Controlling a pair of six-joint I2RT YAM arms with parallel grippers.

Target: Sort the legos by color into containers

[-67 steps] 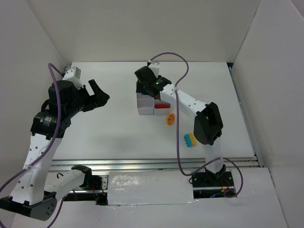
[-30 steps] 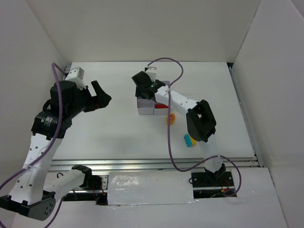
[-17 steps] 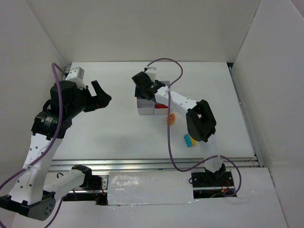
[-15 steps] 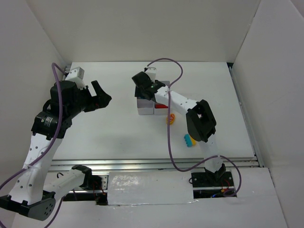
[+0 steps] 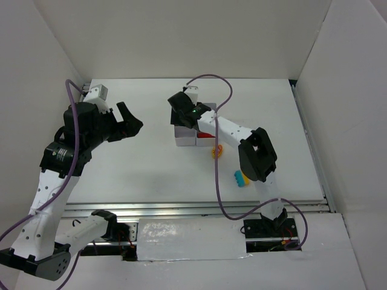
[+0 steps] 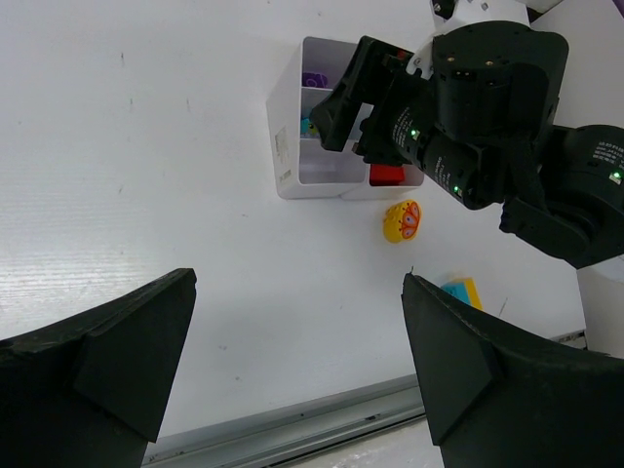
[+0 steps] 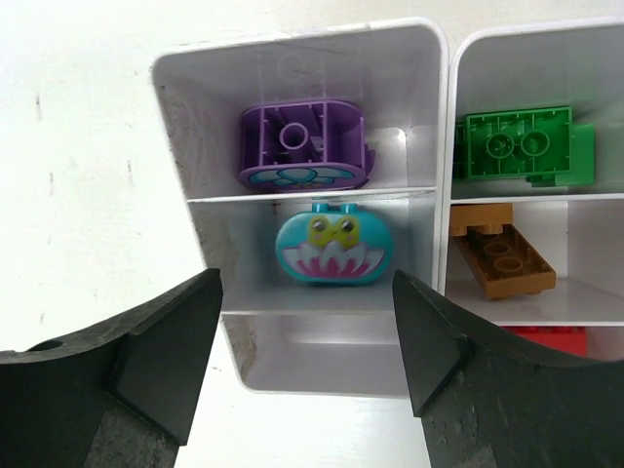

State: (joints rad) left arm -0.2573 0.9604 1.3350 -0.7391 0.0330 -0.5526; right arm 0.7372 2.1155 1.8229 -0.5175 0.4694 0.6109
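The containers [image 7: 292, 58] are a white six-compartment block, seen from straight above in the right wrist view. Its left column holds a purple lego [image 7: 302, 146] and a teal lego [image 7: 333, 249] with a printed face; the nearest cell is bare. The right column holds a green lego [image 7: 517, 144], an orange-brown one [image 7: 502, 255] and a red one [image 7: 551, 338]. My right gripper [image 7: 306, 283] hangs open above the left column, holding nothing. A yellow round lego [image 5: 217, 151] and a blue-and-yellow lego [image 5: 242, 178] lie on the table. My left gripper [image 5: 128, 124] is open and held high to the left.
White walls enclose the table on the left, back and right. A metal rail [image 5: 193, 208] runs along the near edge. The right arm's purple cable [image 5: 214, 175] loops over the table beside the loose legos.
Since the earliest frame the right arm has drawn in and its gripper has come down a little over the containers. In the last second it has barely moved. The left arm is still.
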